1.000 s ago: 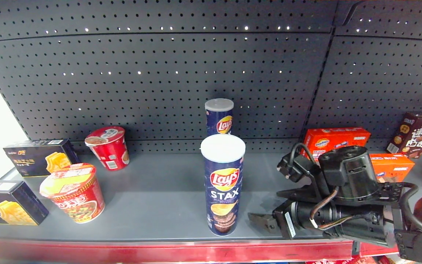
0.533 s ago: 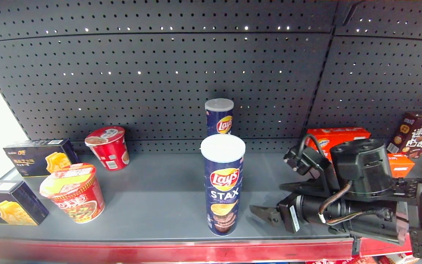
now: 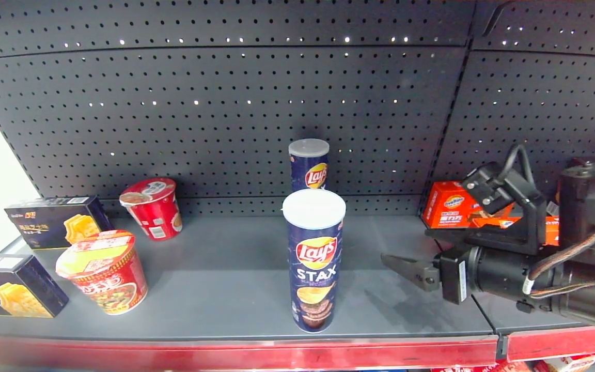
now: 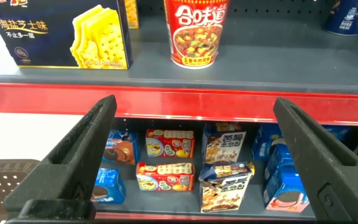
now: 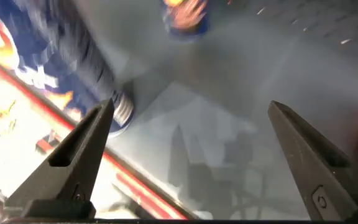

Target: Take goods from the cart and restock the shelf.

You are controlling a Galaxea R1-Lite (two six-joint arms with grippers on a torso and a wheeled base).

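Observation:
A tall blue chips can (image 3: 314, 258) with a white lid stands upright near the front of the grey shelf (image 3: 225, 279). Straight behind it, a second blue chips can (image 3: 309, 164) stands against the pegboard. My right gripper (image 3: 403, 269) hovers over the shelf to the right of the front can, apart from it. In the right wrist view this gripper (image 5: 191, 107) is open and holds nothing, with the blurred front can (image 5: 61, 56) off to one side. My left gripper (image 4: 194, 104) is open and empty, in front of the shelf's red edge (image 4: 42, 96).
Two red noodle cups (image 3: 104, 271) (image 3: 153, 206) and two dark cracker boxes (image 3: 11, 284) (image 3: 55, 219) fill the shelf's left part. Orange boxes (image 3: 450, 204) sit at the right behind my right arm. Packaged snacks (image 4: 166, 168) line the lower shelf.
My right arm has drawn back to the right and a little upward, away from the front chips can. The can has stayed upright in place.

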